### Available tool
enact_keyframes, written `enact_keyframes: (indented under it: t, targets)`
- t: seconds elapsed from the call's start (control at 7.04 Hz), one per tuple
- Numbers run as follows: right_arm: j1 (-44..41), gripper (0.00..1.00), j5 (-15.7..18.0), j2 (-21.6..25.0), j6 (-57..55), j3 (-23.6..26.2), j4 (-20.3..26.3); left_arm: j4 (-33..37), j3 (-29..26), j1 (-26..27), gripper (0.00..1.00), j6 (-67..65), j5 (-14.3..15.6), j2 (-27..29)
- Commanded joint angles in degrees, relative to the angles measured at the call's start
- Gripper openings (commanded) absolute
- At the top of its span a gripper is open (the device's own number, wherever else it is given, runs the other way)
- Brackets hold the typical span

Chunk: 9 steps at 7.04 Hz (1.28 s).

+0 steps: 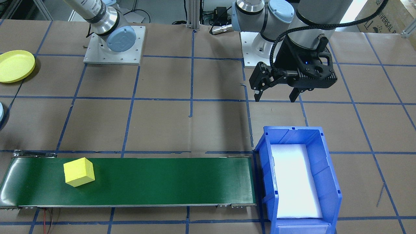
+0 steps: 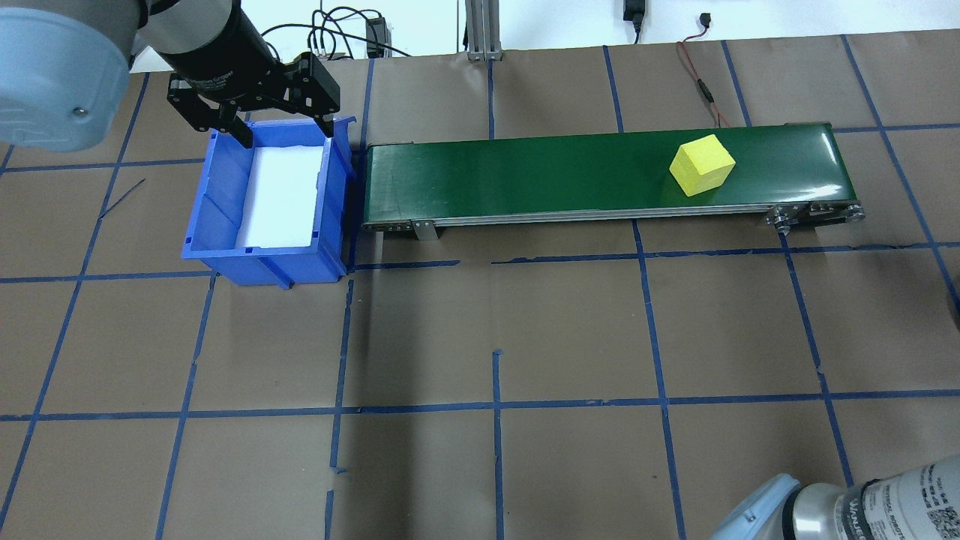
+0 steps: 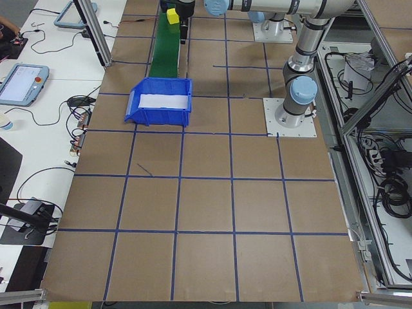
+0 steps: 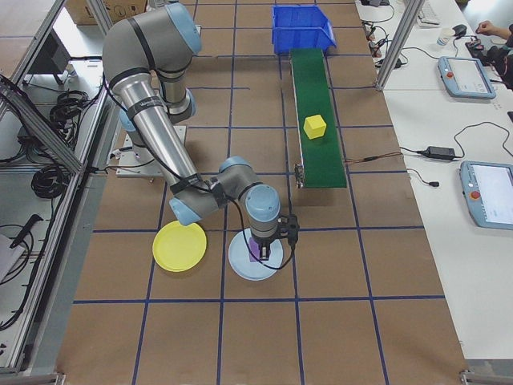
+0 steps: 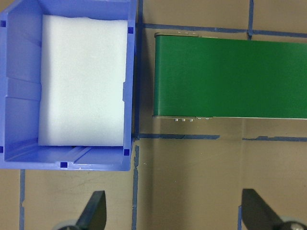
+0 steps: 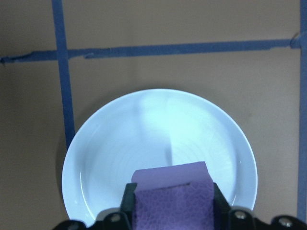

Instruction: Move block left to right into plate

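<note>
bare table between arms | conveyor and blue bin along far edge

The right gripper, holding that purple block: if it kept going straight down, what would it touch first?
Probably the pale blue plate: the right gripper points down over it, the purple block between its fingers. How far above it hangs is unclear.

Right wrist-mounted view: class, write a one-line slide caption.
Right gripper shut on a purple block above a pale blue round plate on the brown taped table.

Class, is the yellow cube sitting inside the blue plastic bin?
No, the yellow cube rests on the green conveyor belt, apart from the blue plastic bin.
</note>
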<state>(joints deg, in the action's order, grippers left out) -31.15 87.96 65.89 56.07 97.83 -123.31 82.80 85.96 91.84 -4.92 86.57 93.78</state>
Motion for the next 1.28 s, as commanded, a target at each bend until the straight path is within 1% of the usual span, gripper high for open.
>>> enact_keyframes:
  t: [0.0, 0.28, 0.43, 0.57, 0.71, 0.85, 0.99, 1.14]
  targets:
    - [1.2, 1.0, -0.8, 0.0, 0.4, 1.2, 0.3, 0.0, 0.0, 0.0, 1.0, 0.0, -0.1, 0.0]
    - [0.1, 1.0, -0.9, 1.4, 0.1, 0.2, 0.4, 0.0, 0.1, 0.1, 1.0, 0.0, -0.1, 0.0]
    - [-4.8, 1.0, -3.0, 3.5, -0.3, -2.7, 0.2, 0.0, 0.1, 0.0, 1.0, 0.0, -0.1, 0.0]
    - [-9.7, 1.0, -2.4, 4.2, -3.0, -4.6, 0.4, 0.0, 0.4, 0.0, 1.0, 0.0, -0.1, 0.0]
    - [-11.7, 1.0, -2.8, 5.1, -4.4, -4.8, 2.9, -0.8, 1.5, 0.0, 1.0, 0.0, -0.1, 0.0]
    - [-15.2, 1.0, -3.5, 4.9, -8.6, -5.2, 3.1, -1.6, 1.8, 0.0, 1.0, 0.0, -0.1, 0.0]
    - [-19.3, 1.0, -6.0, 4.4, -15.7, -6.8, 3.1, -1.6, 1.8, 0.0, 1.0, 0.0, -0.1, 0.0]
    - [-23.3, 1.0, -6.7, 3.6, -21.2, -6.9, 3.9, -1.7, 1.8, -0.1, 1.0, 0.1, -0.1, 0.0]
